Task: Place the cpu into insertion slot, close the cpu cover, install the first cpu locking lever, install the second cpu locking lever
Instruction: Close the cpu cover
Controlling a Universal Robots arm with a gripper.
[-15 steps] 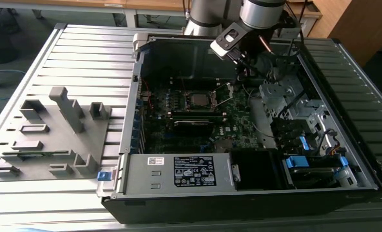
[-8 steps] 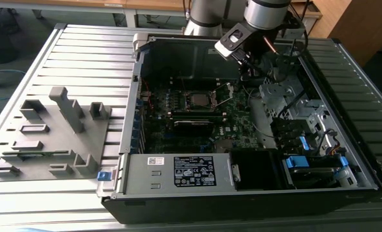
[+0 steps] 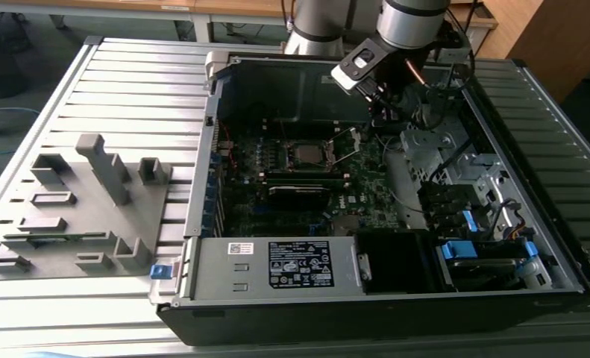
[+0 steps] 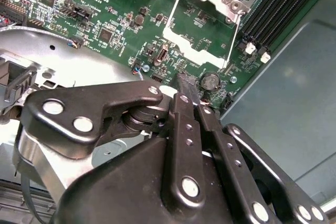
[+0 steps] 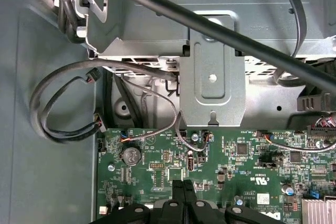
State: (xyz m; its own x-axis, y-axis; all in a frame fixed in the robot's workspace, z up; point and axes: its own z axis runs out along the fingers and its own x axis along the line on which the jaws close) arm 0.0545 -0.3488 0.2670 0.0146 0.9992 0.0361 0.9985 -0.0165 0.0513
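Inside the open computer case (image 3: 374, 321), low over the green motherboard (image 5: 236, 150): the gripper (image 4: 188, 85), fingers pressed flat together with nothing between them. Tips just beside the free edge of the cpu cover (image 4: 189, 45), open and clear of the socket; contact impossible to tell. Past the hinge, the cpu (image 3: 308, 153) seated in its socket, uncovered. Crowding the space around: a grey metal bracket (image 5: 212, 77), looped cables (image 5: 63, 103), a coin cell (image 5: 131, 155) near the tips, memory slots (image 4: 278, 3) beyond the socket. Outside the case, on the slatted table (image 3: 125, 82), a grey parts fixture (image 3: 76, 201).
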